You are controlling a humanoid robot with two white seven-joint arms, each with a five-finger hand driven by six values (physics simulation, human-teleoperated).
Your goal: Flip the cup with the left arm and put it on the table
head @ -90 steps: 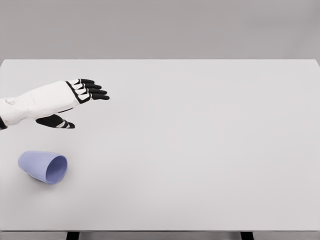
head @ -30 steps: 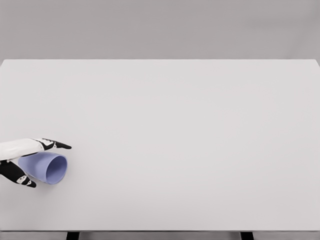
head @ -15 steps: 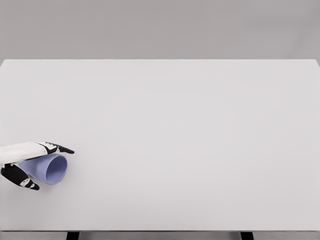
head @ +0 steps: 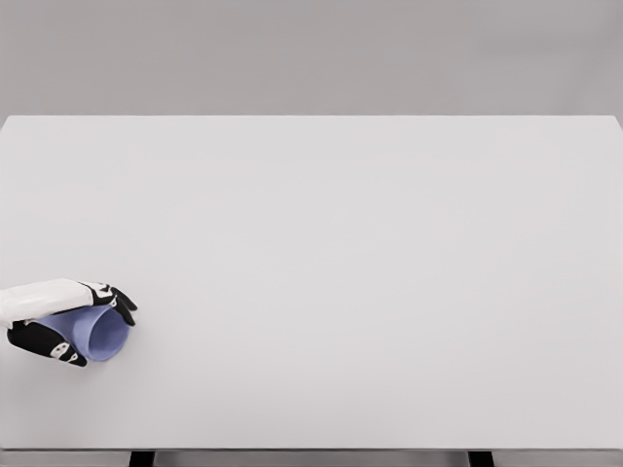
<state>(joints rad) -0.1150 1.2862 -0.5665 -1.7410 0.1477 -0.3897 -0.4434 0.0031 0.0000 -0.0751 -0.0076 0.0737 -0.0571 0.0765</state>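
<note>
A pale blue cup lies on its side near the table's front left corner, its open mouth facing right. My left hand comes in from the left edge and wraps the cup: the black fingers curl over its top and the thumb presses in from below. Most of the cup's body is hidden behind the hand. The cup still rests on the white table.
The white table spans nearly the whole view, with its front edge low in the picture and a grey wall behind. Two dark table legs show under the front edge.
My left hand came down from the back left to the cup, and over the last second its fingers and thumb closed around it. The cup has stayed in place.
</note>
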